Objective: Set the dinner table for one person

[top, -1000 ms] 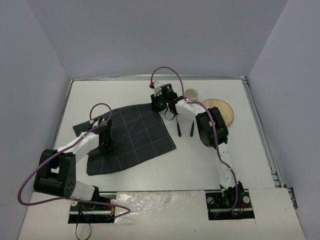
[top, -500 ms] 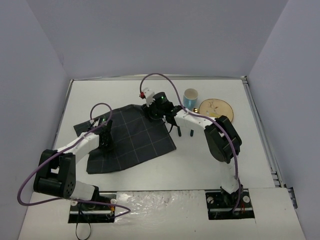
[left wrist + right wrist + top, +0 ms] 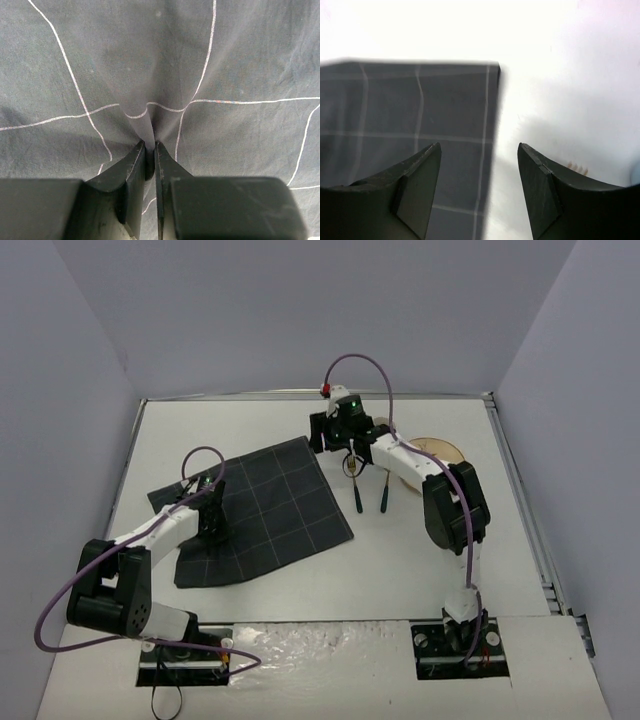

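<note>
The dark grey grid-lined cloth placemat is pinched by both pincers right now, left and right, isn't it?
Not both. Only the left pincer pinches the dark grey grid-lined cloth placemat; the right wrist view shows the right pincer open, gripping nothing.

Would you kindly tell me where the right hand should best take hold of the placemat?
Probably the far right corner of the placemat, approached from above on its outer side: it lies flat and free close by the open right hand, while the left hand pinches a fold farther left.
</note>
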